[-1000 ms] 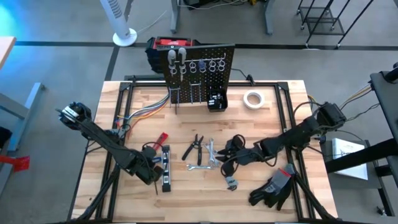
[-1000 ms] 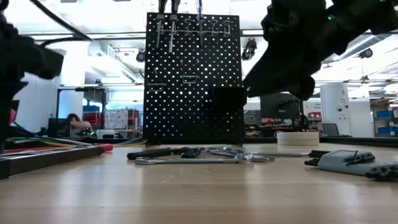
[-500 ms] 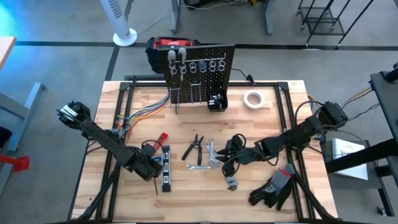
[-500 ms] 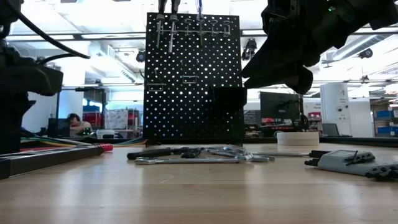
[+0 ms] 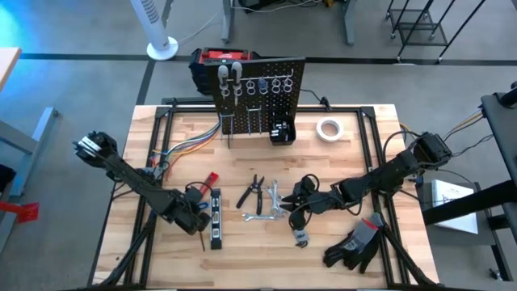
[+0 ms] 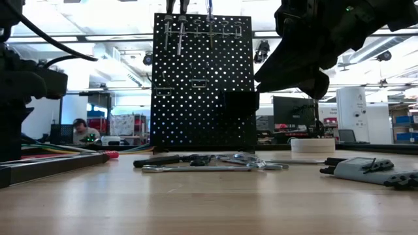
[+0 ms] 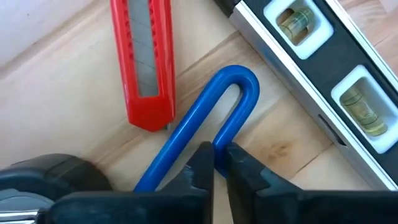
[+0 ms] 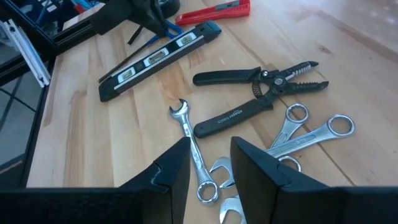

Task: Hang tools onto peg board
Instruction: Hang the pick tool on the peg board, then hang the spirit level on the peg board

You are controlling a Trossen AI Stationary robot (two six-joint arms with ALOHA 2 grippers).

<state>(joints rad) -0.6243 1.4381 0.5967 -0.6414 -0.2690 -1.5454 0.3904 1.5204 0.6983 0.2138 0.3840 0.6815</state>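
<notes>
The left gripper [image 7: 214, 163] sits low over the wooden table [image 5: 161, 129], its two dark fingers pinched together on one leg of a blue U-shaped tool handle [image 7: 211, 112]. The handle's rounded bend lies just ahead of the fingertips. Beside it to one side lies a red utility knife [image 7: 144, 62], close but apart; on the other side, just beyond the bend, runs a small level [image 7: 317, 81] with three green vials.

Judged from this, the step in hand is picking up the blue-handled tool. A straight lift seems wise, so the handle clears the knife and level without dragging either; the thin grip on a single leg may let the tool swing.

The right gripper [image 8: 208, 165] hovers above a cluster of silver wrenches [image 8: 292, 134] and black pliers [image 8: 261, 81], fingers part open and holding nothing.

Far beyond both grippers, at the table's back edge, the peg board [image 5: 258, 89] stands upright, with a few tools already hanging from its top row.
</notes>
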